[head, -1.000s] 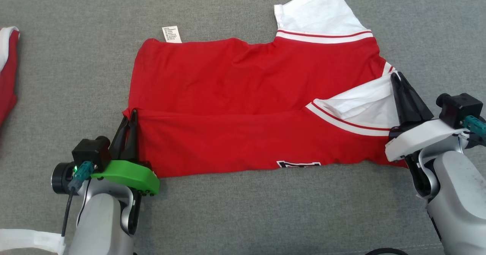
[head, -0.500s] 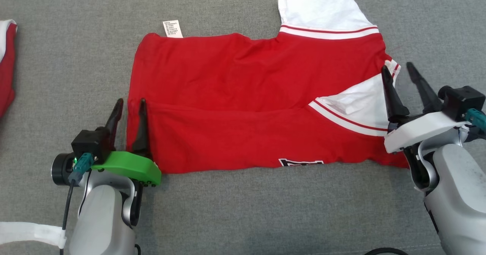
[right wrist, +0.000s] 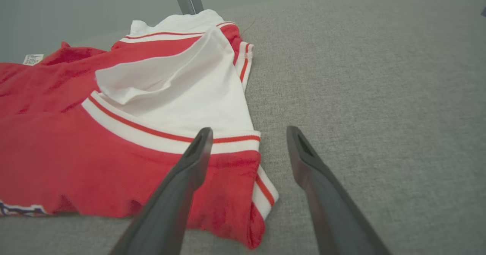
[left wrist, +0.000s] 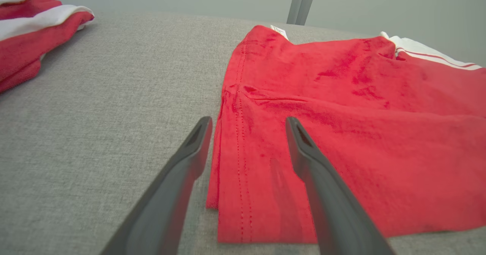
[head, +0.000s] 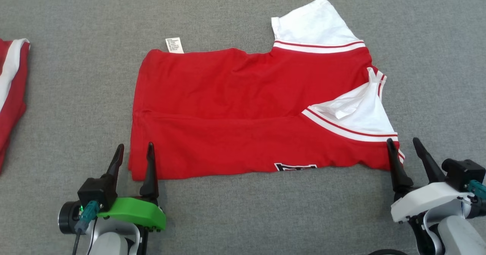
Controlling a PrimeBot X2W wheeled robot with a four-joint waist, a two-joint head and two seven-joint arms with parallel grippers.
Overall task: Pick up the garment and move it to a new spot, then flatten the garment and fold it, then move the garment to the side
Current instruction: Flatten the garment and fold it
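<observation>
Dark fingers (head: pixel 150 171); left end effector (head: pixel 135 145) green mount (head: pixel 133 211), teal plug (head: pixel 86 211); right end effector (head: pixel 401 140) white mount (head: pixel 421 201).

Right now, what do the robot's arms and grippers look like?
The left gripper sits on a green base, the right gripper on a white base. Both have two long, dark, tapering fingers. Each carries a black block with a teal plug; the forearms are silvery grey.

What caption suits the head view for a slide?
Left gripper and right gripper, both open, poised at the near corners of a half-folded red shirt.
</observation>
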